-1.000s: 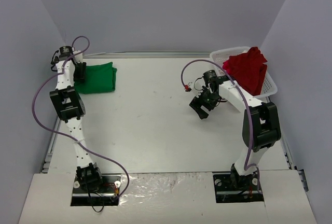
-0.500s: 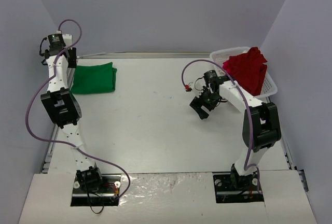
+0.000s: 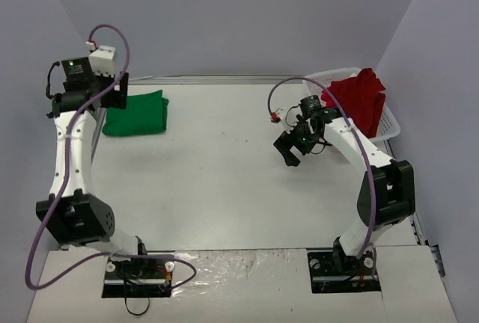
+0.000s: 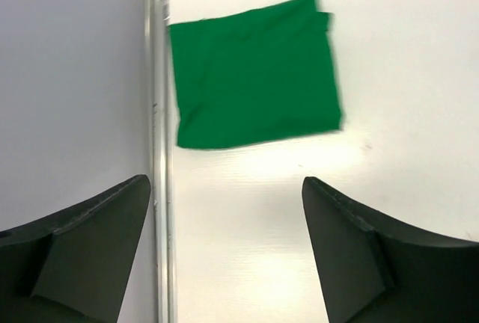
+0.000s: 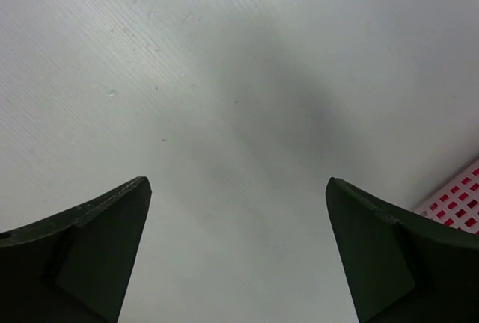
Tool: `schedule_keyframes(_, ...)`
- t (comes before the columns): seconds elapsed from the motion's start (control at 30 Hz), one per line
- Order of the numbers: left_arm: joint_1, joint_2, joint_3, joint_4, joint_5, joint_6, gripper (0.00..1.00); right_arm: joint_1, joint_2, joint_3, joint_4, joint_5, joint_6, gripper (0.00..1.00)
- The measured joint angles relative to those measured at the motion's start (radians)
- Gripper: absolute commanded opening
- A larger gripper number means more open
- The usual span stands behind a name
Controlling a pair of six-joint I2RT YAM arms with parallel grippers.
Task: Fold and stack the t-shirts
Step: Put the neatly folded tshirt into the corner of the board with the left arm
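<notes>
Overhead, the left arm stands tall, left gripper (image 4: pixel 224 185) splayed empty above the folded green t-shirt (image 3: pixel 138 112) at the far left of the table (image 3: pixel 224 181). The right arm is bent, and the right gripper (image 5: pixel 236 181), also splayed empty, hovers near the red t-shirt (image 3: pixel 361 99) heaped in the basket (image 3: pixel 328 78).

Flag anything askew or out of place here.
The red shirt is bunched up, unfolded, and hangs over the basket rim at far right. The green shirt lies folded flat at far left.
</notes>
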Motion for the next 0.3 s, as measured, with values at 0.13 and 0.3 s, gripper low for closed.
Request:
schedule_keyframes(0.13, -0.155, -0.185, -0.148, 0.014, 0.011, 0.041, 0.82, -0.016, -0.05, 0.008, 0.039, -0.005, 0.068, 1.0)
schedule_keyframes(0.3, -0.263, -0.328, -0.341, 0.024, 0.1, 0.066, 0.84, -0.047, -0.103, 0.014, 0.084, 0.005, 0.126, 1.0)
